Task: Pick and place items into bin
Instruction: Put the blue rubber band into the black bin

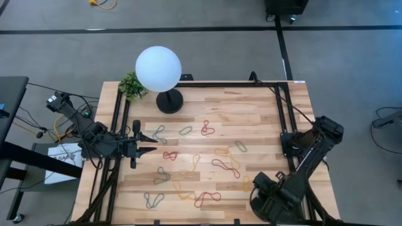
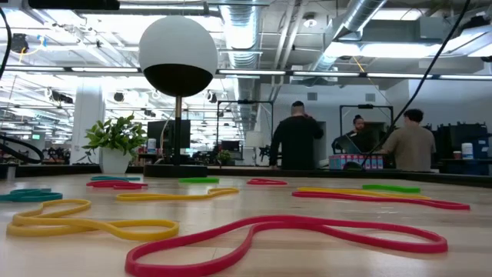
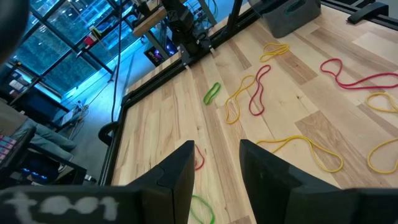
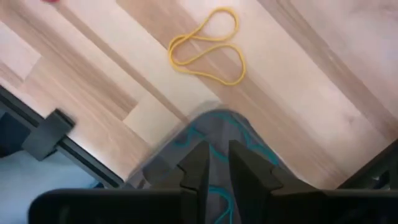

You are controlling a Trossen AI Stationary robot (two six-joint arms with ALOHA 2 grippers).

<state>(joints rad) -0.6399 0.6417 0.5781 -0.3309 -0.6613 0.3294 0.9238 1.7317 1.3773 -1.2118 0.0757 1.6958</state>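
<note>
Many rubber-band loops (image 1: 188, 166) in red, yellow, green and grey-blue lie scattered flat over the wooden table. In the low view a red loop (image 2: 284, 235) and a yellow loop (image 2: 88, 225) lie nearest. My left gripper (image 1: 149, 144) is open at the table's left side, fingers pointing right, well above the wood. A red loop (image 3: 198, 158) and a green loop (image 3: 202, 208) lie just ahead of my left gripper (image 3: 216, 168). My right gripper (image 4: 217, 163) is slightly open, pointing down over the grey bin (image 4: 217, 134) at the table's near right. Grey-blue loops show in the bin, and a yellow loop (image 4: 208, 46) lies beside it. My right gripper hangs directly above the bin, fingers pointing down. Whether its fingertips touch the bin or the grey-blue loops in it, I cannot tell.
A white globe lamp (image 1: 158, 68) on a black base (image 1: 169, 100) and a small plant (image 1: 132, 85) stand at the far left. Black frame rails (image 1: 116, 135) run along the left and right edges. People stand in the room behind the table (image 2: 296, 135).
</note>
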